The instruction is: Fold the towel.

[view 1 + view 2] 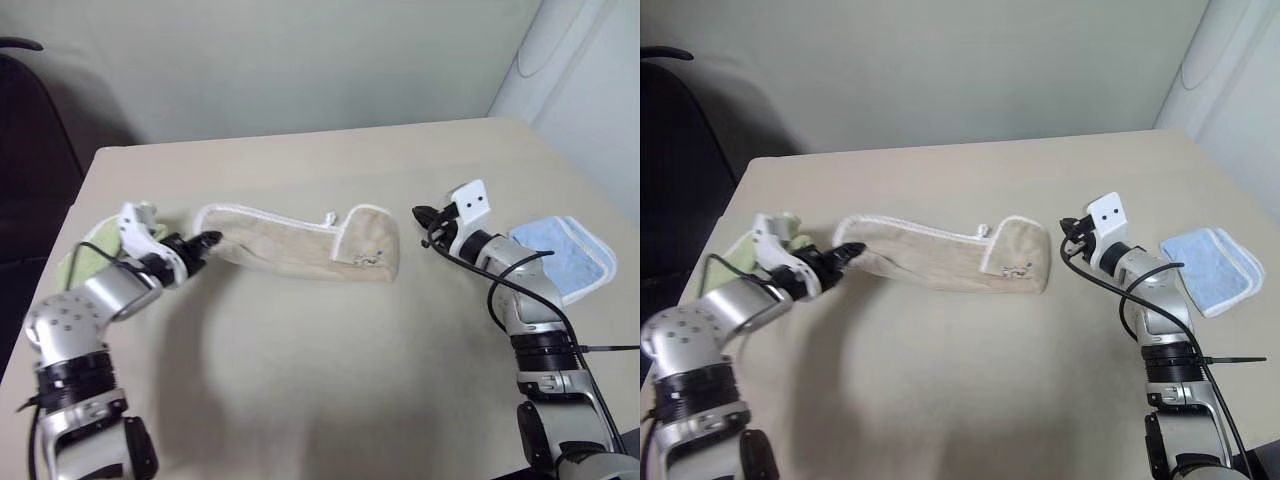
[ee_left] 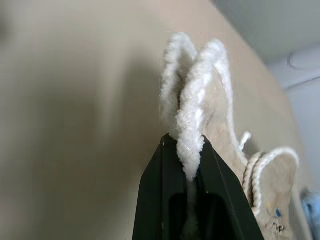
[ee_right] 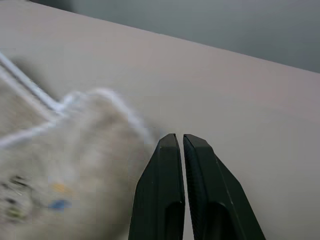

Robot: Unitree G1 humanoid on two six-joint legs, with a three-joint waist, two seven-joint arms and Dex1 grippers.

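Our left gripper (image 2: 189, 150) is clamped on the towel (image 1: 300, 245) edge, right gripper (image 3: 179, 142) pinched closed on nothing beside it

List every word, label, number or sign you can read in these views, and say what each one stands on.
No text can be read.
The towel, its corded edge pinched in the left gripper, bears a small embroidered mark near its folded end: too small and blurred to read.
The right gripper, empty beside it, bears no lettering.
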